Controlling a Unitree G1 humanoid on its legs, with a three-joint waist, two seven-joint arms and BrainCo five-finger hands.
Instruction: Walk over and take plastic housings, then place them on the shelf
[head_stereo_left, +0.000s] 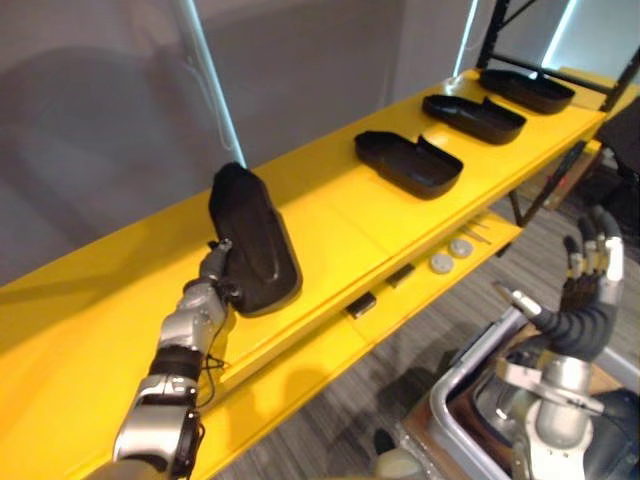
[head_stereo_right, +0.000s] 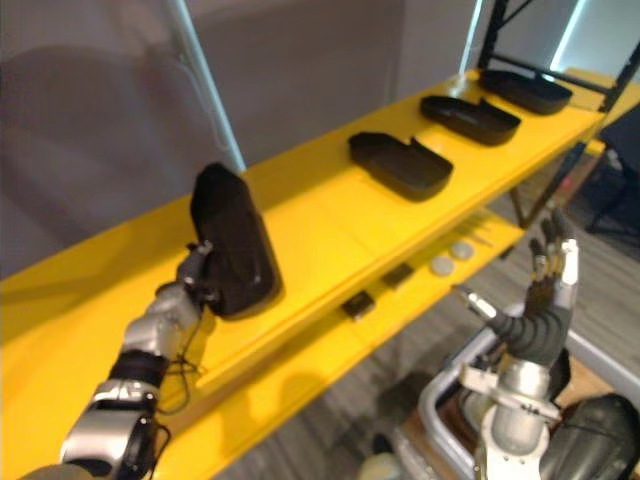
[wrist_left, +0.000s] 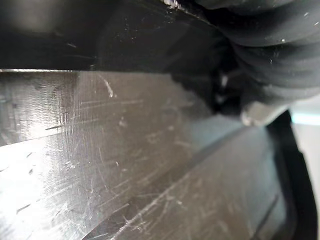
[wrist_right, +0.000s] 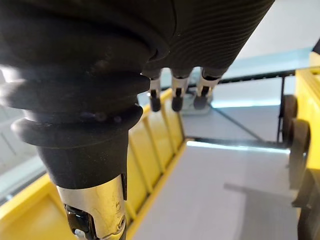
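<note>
The smooth, glossy black plastic housing (head_stereo_left: 252, 240), a long rounded shell with a scuffed surface, is held hollow side up at the flat yellow shelf (head_stereo_left: 330, 215). The left hand (head_stereo_left: 213, 275) clasps its near end, thumb and fingers closed on the rim. 3 more housings (head_stereo_left: 473, 117), hollow side up, lie farther along the shelf, well apart. The right hand (head_stereo_left: 592, 270) hangs low beside the shelf, fingers straight, holding nothing.

Both head eyes look down from behind the left robot hand (head_stereo_left: 215, 268), sharing the shelf (head_stereo_left: 330, 215) ahead. Wrist cameras sit close: left against the housing (head_stereo_left: 250, 240), right along the right robot hand (head_stereo_left: 588, 285).
</note>
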